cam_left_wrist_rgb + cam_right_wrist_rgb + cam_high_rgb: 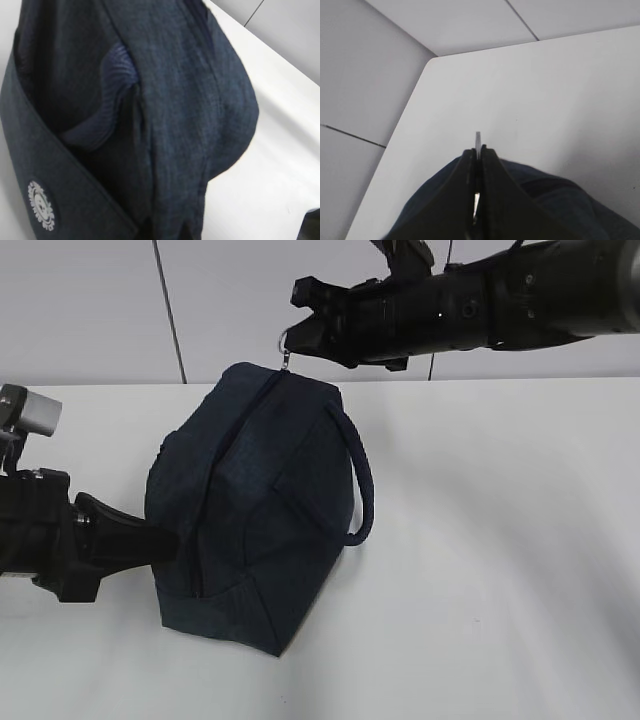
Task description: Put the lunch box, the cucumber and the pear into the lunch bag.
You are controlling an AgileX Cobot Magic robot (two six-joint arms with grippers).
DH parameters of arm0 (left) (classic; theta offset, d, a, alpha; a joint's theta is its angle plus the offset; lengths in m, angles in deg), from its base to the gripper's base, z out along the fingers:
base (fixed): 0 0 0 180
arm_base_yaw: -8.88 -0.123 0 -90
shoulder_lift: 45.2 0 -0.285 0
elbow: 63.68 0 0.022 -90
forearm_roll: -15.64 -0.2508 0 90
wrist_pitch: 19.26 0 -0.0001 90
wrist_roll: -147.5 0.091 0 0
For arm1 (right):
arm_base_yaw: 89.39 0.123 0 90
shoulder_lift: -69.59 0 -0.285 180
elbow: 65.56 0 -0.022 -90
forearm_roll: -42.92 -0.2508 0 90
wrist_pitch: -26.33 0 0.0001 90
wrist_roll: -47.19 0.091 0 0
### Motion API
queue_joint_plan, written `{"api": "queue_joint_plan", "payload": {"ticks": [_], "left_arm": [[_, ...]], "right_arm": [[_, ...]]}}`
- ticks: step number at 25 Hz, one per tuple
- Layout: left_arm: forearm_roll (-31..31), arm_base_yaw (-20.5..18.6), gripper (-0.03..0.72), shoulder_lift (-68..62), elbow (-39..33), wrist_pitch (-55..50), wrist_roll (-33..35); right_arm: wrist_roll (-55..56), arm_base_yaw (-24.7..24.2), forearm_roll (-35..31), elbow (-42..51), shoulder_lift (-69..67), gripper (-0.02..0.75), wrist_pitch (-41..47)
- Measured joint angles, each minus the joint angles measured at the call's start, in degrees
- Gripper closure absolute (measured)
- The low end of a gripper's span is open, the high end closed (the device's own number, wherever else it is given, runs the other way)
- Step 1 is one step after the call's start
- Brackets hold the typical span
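**Gripping the zipper pull, right arm holds bag's far end**

Pinching the metal ring pull at the far top end of the bag, the right gripper has its fingers closed nearly flat together, the pull's thin metal showing between their tips. The navy bag sits left of centre on the white counter, its long axis running from the near end toward the far wall, the zipper line following it and the loop handle hanging off its right side. The left gripper presses against the bag's near left side; its fingers are closed, but whether on fabric cannot be told. The zipper looks shut along its length, so packing may be finished. No lunch box, cucumber or pear is visible; they may be inside.
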Motion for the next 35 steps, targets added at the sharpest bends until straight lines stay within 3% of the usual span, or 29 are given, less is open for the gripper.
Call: {"api": "queue_joint_plan", "payload": {"ticks": [8, 12, 18, 20, 22, 24, 26, 29, 33, 35], "left_arm": [[-0.28, 0.00, 0.683, 0.00, 0.00, 0.06, 0.00], [-0.28, 0.00, 0.683, 0.00, 0.00, 0.11, 0.00], [-0.28, 0.00, 0.683, 0.00, 0.00, 0.22, 0.00], [-0.75, 0.00, 0.666, 0.00, -0.05, 0.22, 0.00], [-0.94, 0.00, 0.604, 0.00, -0.11, 0.22, -0.20], [-0.94, 0.00, 0.484, 0.00, -0.11, 0.41, -1.40], [-0.94, 0.00, 0.363, 0.00, -0.11, 0.78, -2.93], [-1.01, 0.00, 0.271, 0.00, -0.11, 0.89, -4.61], [-3.69, 0.00, 0.248, 1.91, -0.11, 2.55, -7.43], [-6.86, 0.00, 0.246, 4.18, -0.11, 4.74, -10.41]], "right_arm": [[16.63, -6.80, 0.22, -11.34, -16.63, 0.738, -8.23], [22.91, -7.44, -0.03, -12.23, -21.32, 0.738, -9.70], [23.62, -7.44, -0.10, -12.36, -21.62, 0.726, -9.78], [21.02, -7.64, -0.10, -12.49, -21.75, 0.638, -9.78], [18.68, -8.21, -0.10, -12.86, -21.86, 0.461, -10.13], [17.67, -8.98, 0.49, -13.60, -21.86, 0.244, -11.45], [17.30, -9.66, 2.23, -14.60, -20.82, 0.139, -12.81], [16.92, -10.99, 6.97, -15.81, -18.22, 0.130, -15.78], [16.68, -12.22, 16.57, -16.17, -12.85, 0.158, -19.22], [17.26, -12.57, 17.17, -16.17, -10.39, 0.160, -20.38]]}}
